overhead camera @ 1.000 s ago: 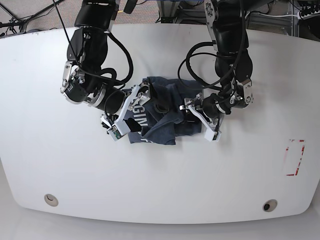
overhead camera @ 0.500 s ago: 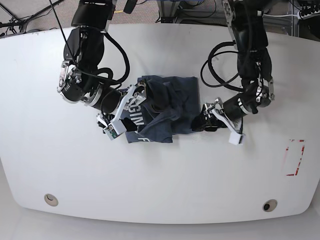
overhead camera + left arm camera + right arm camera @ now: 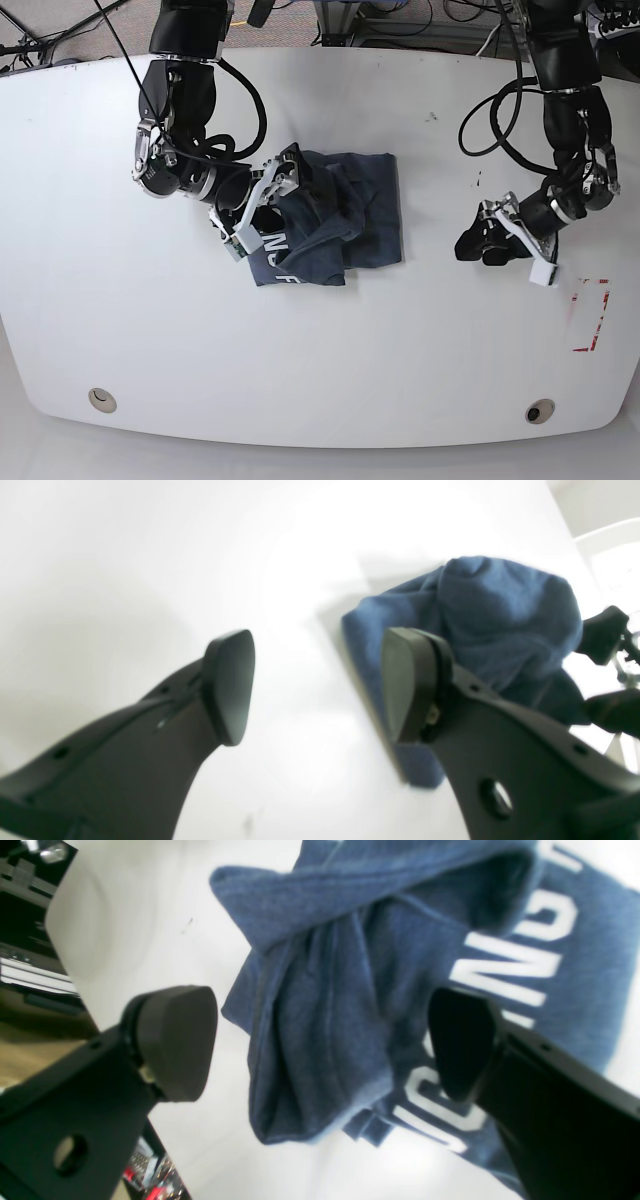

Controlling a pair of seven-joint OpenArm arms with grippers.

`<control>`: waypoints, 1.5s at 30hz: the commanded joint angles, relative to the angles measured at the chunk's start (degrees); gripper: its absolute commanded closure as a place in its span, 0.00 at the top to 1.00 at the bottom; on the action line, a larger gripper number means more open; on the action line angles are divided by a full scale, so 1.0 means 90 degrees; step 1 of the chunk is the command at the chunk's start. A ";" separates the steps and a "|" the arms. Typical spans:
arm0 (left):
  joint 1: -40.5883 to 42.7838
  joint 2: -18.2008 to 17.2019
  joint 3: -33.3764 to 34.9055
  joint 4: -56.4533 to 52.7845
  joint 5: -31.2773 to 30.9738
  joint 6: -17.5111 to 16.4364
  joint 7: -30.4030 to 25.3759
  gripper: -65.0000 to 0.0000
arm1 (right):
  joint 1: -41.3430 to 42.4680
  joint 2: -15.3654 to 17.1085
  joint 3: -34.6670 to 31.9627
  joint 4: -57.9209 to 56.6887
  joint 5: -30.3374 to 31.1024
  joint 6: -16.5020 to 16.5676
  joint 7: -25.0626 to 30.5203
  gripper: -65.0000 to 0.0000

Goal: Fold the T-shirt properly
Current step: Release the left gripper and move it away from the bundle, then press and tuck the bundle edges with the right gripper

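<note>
The dark blue T-shirt (image 3: 362, 208) lies bunched in a rough rectangle at the table's middle, with a loose fold heaped on its left half. In the right wrist view its white letters (image 3: 505, 971) show beside that rumpled fold (image 3: 320, 985). My right gripper (image 3: 260, 208) hovers at the shirt's left edge, jaws wide open over the fold (image 3: 320, 1040). My left gripper (image 3: 503, 241) stands well to the right of the shirt, open and with nothing in it. In the left wrist view the left gripper (image 3: 315, 685) shows only bare table between its pads, with the T-shirt (image 3: 500, 615) beyond.
A red-marked rectangle (image 3: 588, 315) sits near the table's right edge. Two round holes (image 3: 101, 399) (image 3: 540, 411) lie near the front edge. Cables and equipment crowd the floor behind the white table (image 3: 90, 250).
My left arm has drawn away from the shirt's right edge to the far right. The right gripper shifted slightly down at the shirt's left side. The shirt's right half now lies flat.
</note>
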 commanded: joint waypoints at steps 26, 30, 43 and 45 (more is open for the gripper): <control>0.0687 -0.0385 -0.1051 0.0458 -0.0201 -0.0047 -0.0120 0.57 | 0.0278 0.0473 -0.1959 0.0718 0.0199 -0.0031 0.0179 0.99; 0.0726 -0.0385 -0.1031 0.0477 -0.0201 -0.0037 -0.0120 0.57 | 0.0258 0.0648 -0.1959 0.0738 0.0199 -0.0031 0.0169 0.99; 0.0872 -0.0375 -0.1041 0.0477 -0.0201 -0.0037 -0.0120 0.57 | 0.0229 0.1068 -0.1910 0.0757 0.0131 -0.0090 0.0179 0.99; 0.0872 -0.0375 -0.1041 0.0477 -0.0201 -0.0037 -0.0120 0.57 | 0.0249 0.1029 -0.1812 0.0640 -0.0015 -0.0197 0.0179 0.99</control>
